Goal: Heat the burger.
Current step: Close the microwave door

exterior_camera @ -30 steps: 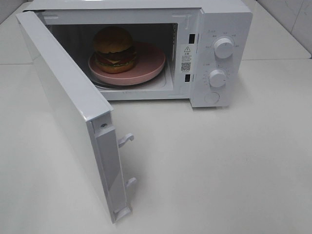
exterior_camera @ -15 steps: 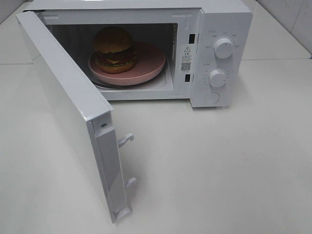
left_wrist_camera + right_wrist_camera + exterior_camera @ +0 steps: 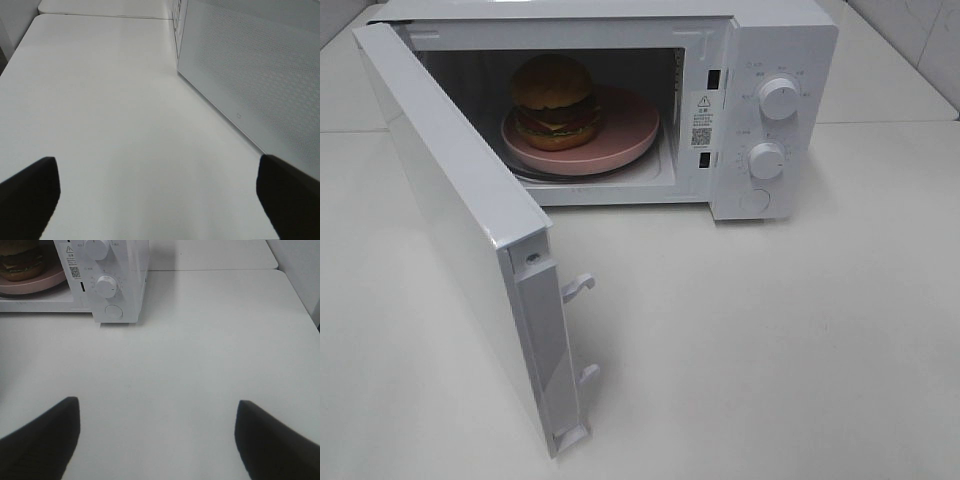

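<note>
The burger [image 3: 554, 100] sits on a plate [image 3: 632, 130] inside the open microwave [image 3: 785, 40], well apart from the left gripper [image 3: 156, 167] and right gripper [image 3: 157, 405], both spread wide and empty.

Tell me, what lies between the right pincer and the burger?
In the right wrist view, bare white table, then the open front edge of the microwave and the rim of the pink plate under the burger.
</note>
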